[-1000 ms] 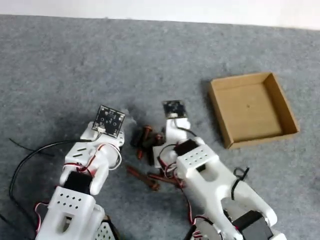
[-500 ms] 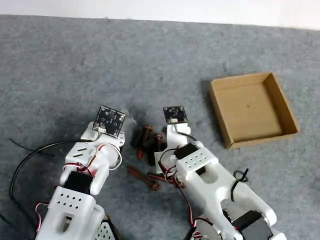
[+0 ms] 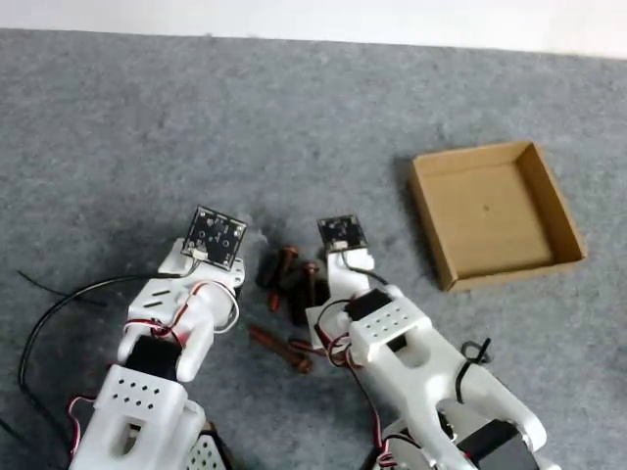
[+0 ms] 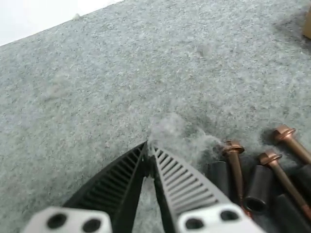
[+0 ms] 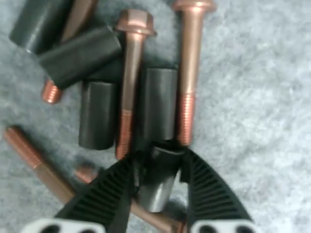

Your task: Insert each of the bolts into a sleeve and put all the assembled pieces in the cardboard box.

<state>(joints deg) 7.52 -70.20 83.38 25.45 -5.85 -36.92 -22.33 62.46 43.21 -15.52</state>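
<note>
Risks dragging the neighbouring bolts (image 5: 130, 82) and loose sleeves (image 5: 158, 104) along on lifting, with the right tool (image 5: 160, 158) closing on 1 dark sleeve (image 5: 158, 189) inside the crowded pile (image 3: 289, 279), near the cardboard box (image 3: 490, 211), off its left wall. Risks a tilted, slipping grip too. Shows the left tool (image 4: 148, 150) pinched closed on nothing, beyond that pile from the box. Finds nothing in the box: 0 assembled pieces.

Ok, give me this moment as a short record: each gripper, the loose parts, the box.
left gripper: shut, holding nothing, beside the loose parts
right gripper: closing on a black sleeve
bolts: copper-coloured, lying loose among the other sleeves
box: open, nothing inside, apart from the loose parts
mat: grey, under everything
</note>
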